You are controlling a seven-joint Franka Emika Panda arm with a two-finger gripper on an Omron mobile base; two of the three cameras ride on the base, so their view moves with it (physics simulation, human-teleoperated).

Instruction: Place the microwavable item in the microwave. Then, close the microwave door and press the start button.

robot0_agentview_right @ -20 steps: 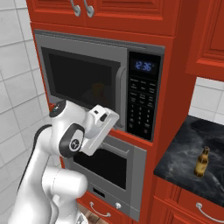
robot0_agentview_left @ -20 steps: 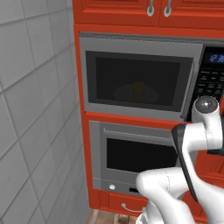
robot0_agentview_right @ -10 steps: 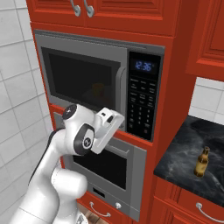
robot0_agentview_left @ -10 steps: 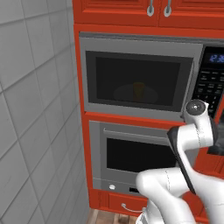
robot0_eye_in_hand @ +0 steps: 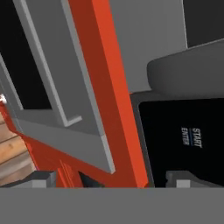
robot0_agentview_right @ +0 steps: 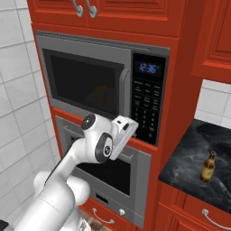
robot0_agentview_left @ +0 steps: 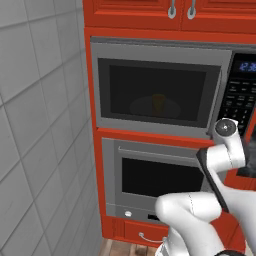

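- Left base view: the microwave (robot0_agentview_left: 165, 90) sits in the red cabinet wall with its door (robot0_agentview_left: 155, 92) shut; through the dark glass the yellow cup (robot0_agentview_left: 159, 103) shows dimly, standing upright on the round plate (robot0_agentview_left: 150, 107) inside
- The black keypad (robot0_agentview_left: 239, 97) with a blue clock lies to the right of the door, and the curved grey handle (robot0_agentview_left: 217, 102) runs down the door's right edge
- Below the microwave is the grey oven (robot0_agentview_left: 160, 175) with a dark window; the white arm (robot0_agentview_left: 220, 160) rises in front of it, its upper joint level with the microwave's bottom right corner
- Right base view: the cup (robot0_agentview_right: 101, 94) is again faint behind the shut door (robot0_agentview_right: 85, 81), and the keypad (robot0_agentview_right: 146, 106) is to the right with the clock lit
- The gripper (robot0_agentview_right: 127, 127) is held close before the lower edge of the microwave, near the bottom of the keypad; I cannot tell how far apart its fingers stand
- A brown bottle (robot0_agentview_right: 207, 167) stands on the dark counter (robot0_agentview_right: 189, 158) well off to the right
- Hand view: rolled sideways, close on the keypad (robot0_eye_in_hand: 183, 135) with the words START and ENTER readable, the grey handle (robot0_eye_in_hand: 183, 70) just above it, and a red cabinet strip (robot0_eye_in_hand: 113, 96) beside; two grey finger tips (robot0_eye_in_hand: 37, 178) poke up at the bottom, well apart
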